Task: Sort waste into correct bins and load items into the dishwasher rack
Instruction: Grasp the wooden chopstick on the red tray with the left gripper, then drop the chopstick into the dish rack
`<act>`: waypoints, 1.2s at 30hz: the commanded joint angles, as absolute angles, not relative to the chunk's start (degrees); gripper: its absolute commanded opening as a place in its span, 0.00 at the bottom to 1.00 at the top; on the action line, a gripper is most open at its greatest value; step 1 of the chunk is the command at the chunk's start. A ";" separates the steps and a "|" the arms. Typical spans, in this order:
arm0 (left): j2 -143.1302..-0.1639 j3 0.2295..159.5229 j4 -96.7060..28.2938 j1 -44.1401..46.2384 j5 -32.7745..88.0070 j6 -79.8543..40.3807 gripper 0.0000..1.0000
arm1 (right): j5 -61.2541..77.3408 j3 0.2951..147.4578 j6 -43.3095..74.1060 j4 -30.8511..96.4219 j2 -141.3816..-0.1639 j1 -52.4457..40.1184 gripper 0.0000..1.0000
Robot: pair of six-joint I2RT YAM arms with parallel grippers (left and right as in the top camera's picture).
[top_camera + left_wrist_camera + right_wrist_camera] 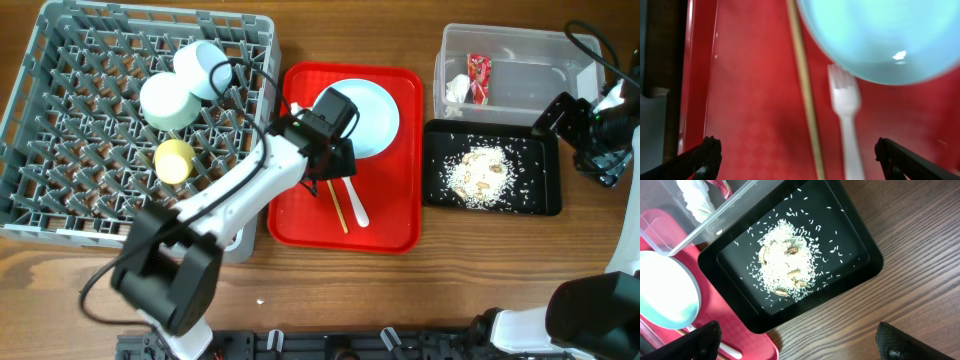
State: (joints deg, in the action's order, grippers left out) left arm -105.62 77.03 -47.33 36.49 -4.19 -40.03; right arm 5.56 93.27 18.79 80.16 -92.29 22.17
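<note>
Since the red wrapper and the white tissue lie in the clear tub and the rice scraps are heaped in the black tray, I judge the waste half of the job done. What is left is loading.

The dishwasher rack holds the blue bowl, the green saucer and the yellow-green cup, all dropped among the pegs in its right half, the part closest to the red tray.

On that tray are the blue plate, the white fork and the wooden chopstick. Fork and chopstick lie side by side, and the fork's tines tuck just under the plate's rim.

I have the left gripper hanging over these two with its jaws spread wide and nothing in them. The chopstick runs close to the middle of the gap, so I read this as lining up a pinch on it; being thin and flat on the tray, it could slip out.

The right gripper hangs parked over bare wood beside the black tray, its fingers wide apart and empty, out of the left arm's way.
</note>
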 commanded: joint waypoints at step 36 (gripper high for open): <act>-117.99 75.94 -46.33 37.87 -6.48 -44.42 0.08 | 6.48 94.39 18.00 80.44 -90.85 22.04 1.00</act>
State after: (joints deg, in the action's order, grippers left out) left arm -115.50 76.88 -45.54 37.89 -5.34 -44.29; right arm 5.58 93.27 18.76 80.36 -92.29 22.17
